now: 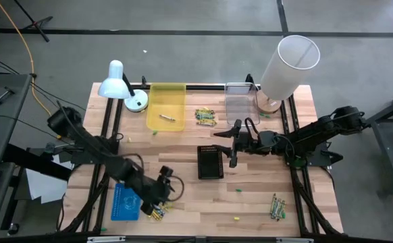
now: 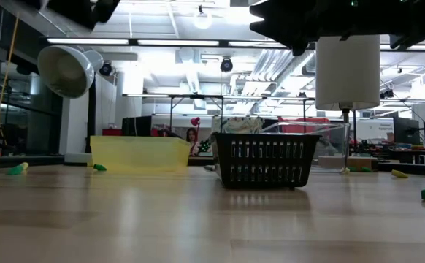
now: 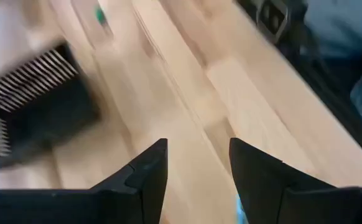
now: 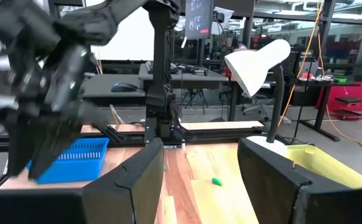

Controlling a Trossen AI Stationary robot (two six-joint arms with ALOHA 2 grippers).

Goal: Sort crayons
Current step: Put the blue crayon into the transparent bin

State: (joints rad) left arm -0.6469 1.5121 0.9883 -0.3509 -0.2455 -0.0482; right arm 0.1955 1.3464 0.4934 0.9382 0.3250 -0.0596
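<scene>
At lower left of the high view I had the left gripper (image 1: 161, 194) over the bench (image 1: 250, 202), fingers released and empty beside the blue basket (image 1: 125, 202). A small crayon cluster (image 1: 157, 213) lay just below it, nearest that arm. At centre right, the right gripper (image 1: 233, 143) hung released, above the black basket (image 1: 210, 162).

left gripper (image 1: 161, 191) parted, low, right gripper (image 1: 231, 143) parted, mid-table
</scene>
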